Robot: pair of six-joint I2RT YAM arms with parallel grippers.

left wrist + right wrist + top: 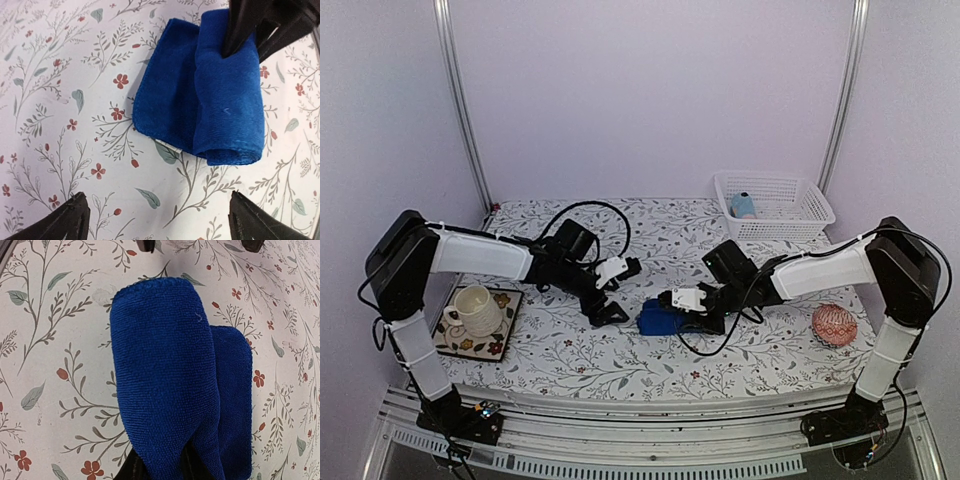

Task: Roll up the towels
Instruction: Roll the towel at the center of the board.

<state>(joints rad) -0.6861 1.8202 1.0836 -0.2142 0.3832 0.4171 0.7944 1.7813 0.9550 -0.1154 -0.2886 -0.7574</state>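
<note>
The royal-blue towel [653, 320] lies mid-table, partly rolled. In the left wrist view its roll [227, 110] sits to the right of a flat tail [162, 100]. My right gripper [670, 308] is shut on one end of the roll, and its dark fingers [132, 469] pinch the cloth [165, 370] from above. My left gripper [620, 290] hovers just left of the towel, open wide with nothing between its fingers [62, 222]; its jaws stand apart from the roll's near end. A light-blue towel [743, 205], rolled, stands in the white basket [800, 222].
A white cup [475, 308] rests on a patterned coaster [500, 340] at the front left. A round pink-red patterned ball [835, 325] lies at the front right beside the right arm. The basket is at the back right. A floral cloth [580, 360] covers the table.
</note>
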